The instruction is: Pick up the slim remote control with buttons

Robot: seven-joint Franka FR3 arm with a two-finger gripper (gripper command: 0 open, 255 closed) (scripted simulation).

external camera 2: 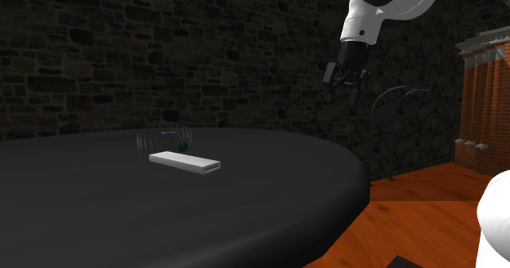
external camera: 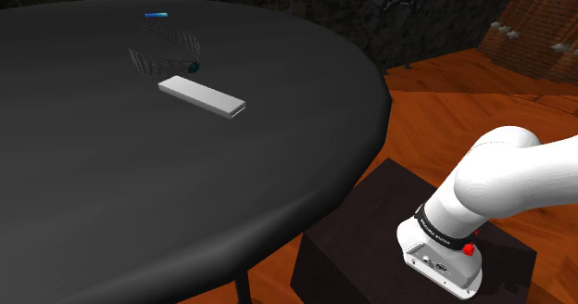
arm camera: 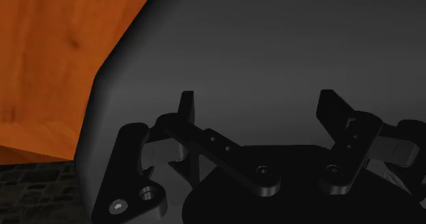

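The slim remote (external camera: 202,96), a pale grey flat bar, lies on the dark round table (external camera: 139,209). In the second exterior view the remote (external camera 2: 185,163) rests flat near the table's middle. My black gripper (external camera 2: 345,88) hangs high in the air off that view's right, well away from the remote and above the table's rim. In the wrist view the gripper (arm camera: 259,100) is open. Its fingers (arm camera: 186,106) stand wide apart with nothing between them, and the dark tabletop (arm camera: 287,45) lies beyond them.
A see-through wire-mesh object (external camera: 167,57) with a small teal part sits just behind the remote. A small blue thing (external camera: 156,15) lies farther back. The dark stand (external camera: 370,237) sits on the orange wooden floor (external camera: 445,107) beside the table. Stone walls (external camera 2: 163,46) enclose the room.
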